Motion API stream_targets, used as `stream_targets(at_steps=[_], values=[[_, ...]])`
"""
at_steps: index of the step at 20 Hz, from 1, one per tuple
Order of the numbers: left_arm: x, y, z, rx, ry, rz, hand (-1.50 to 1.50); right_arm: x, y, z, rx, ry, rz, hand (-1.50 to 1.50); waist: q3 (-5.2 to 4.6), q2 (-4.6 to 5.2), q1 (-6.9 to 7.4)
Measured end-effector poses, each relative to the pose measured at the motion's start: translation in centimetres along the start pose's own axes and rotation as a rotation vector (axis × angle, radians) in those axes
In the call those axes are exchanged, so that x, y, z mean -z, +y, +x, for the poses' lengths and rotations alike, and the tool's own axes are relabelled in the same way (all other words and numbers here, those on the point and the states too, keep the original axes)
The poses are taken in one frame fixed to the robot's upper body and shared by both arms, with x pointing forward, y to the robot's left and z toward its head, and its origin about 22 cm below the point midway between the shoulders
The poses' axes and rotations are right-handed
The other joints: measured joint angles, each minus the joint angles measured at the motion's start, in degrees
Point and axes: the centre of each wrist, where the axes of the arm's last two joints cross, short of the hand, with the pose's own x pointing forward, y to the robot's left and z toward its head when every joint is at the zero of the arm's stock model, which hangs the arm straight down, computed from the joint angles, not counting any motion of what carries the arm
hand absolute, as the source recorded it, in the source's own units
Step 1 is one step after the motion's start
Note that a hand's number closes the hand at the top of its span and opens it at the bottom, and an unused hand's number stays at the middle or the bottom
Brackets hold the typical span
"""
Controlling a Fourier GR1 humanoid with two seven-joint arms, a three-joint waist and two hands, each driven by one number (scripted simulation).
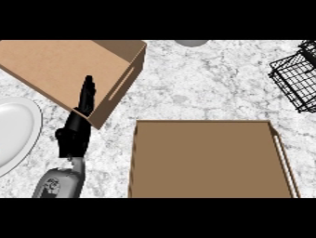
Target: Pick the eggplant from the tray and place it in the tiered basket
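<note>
Brown and bare, the tray [209,158] at 6 o'clock showed no eggplant. The wire basket [305,76] at 2 o'clock was cut off by the frame, its shelves too dark to read, so the eggplant may have lain there or been hidden elsewhere; the stage stayed unsettled. At 9 o'clock the left robot hand [84,111] rested released, fingers straight up, holding nothing. The right never showed.
</note>
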Motion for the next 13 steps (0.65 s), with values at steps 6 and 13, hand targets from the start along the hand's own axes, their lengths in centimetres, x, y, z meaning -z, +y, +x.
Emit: stream_targets(at_steps=[6,13], values=[[-0.3,0.5,-0.1,-0.001,-0.008,0.008,0.0,-3.6,-5.5,-4.0,0.162,0.103,-0.093,-1.5,0.17,0.24,-0.27],[-0.5,0.8,-0.4,-0.006,-0.001,0.029,0.0,-8.7,-9.6,-8.7,0.261,0.127,-0.102,-1.5,0.48,0.35,-1.28]])
